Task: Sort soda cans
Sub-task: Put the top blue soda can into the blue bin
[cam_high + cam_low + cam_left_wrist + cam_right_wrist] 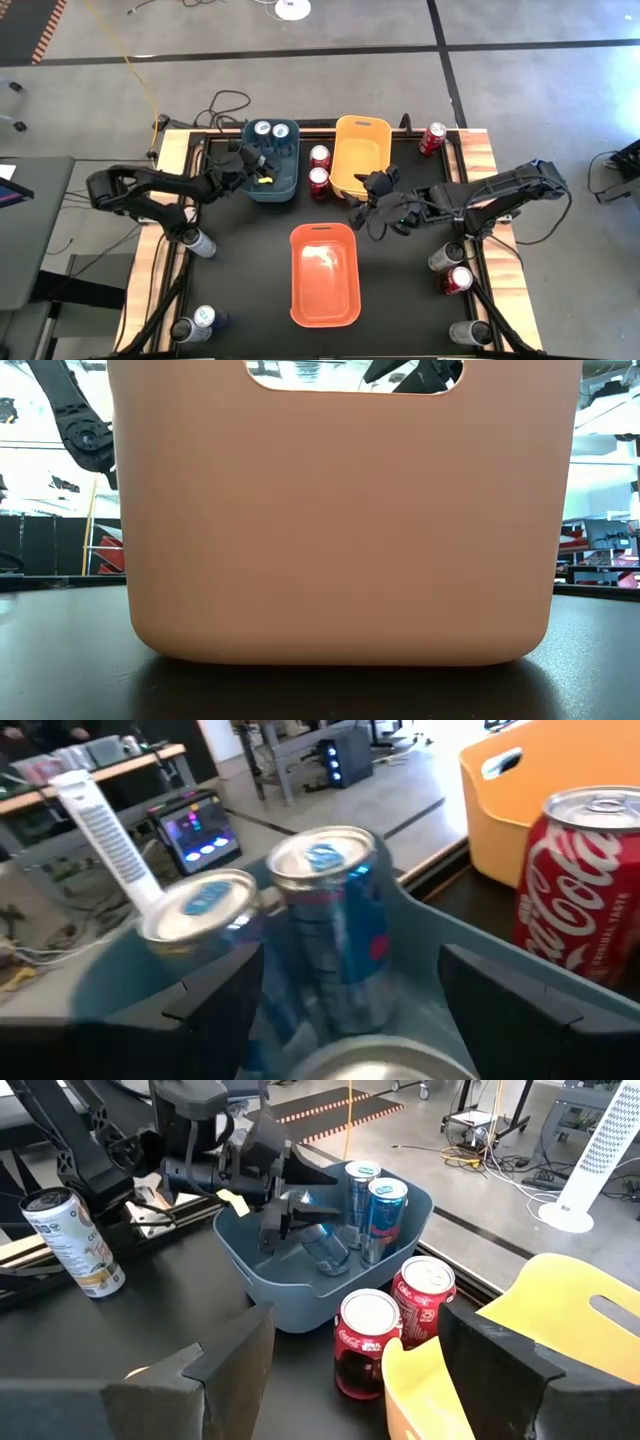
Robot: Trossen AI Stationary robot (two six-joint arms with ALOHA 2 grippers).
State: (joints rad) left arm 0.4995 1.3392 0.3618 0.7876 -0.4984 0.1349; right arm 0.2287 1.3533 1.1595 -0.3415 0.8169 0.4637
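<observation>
Two blue soda cans (pixel 330 910) (pixel 200 910) stand upright at the far end of the blue bin (pixel 270 185). My left gripper (pixel 350 1010) hovers open over this bin. The silver top of a third can (pixel 370 1060) shows low between its fingers, and in the right wrist view this can (pixel 325 1245) leans inside the bin below them. I cannot tell whether the fingers touch it. Two red cans (pixel 319 155) (pixel 318 180) stand between the blue bin and the yellow bin (pixel 362 160). My right gripper (pixel 365 1380) hangs open near the yellow bin's near end, with nothing in it.
An orange bin (pixel 324 275) sits at the table's middle front and fills the low view (pixel 340 510). A red can (pixel 433 137) stands at the far right. More cans stand along the left edge (pixel 200 242) (pixel 205 318) and the right edge (pixel 445 257) (pixel 458 280).
</observation>
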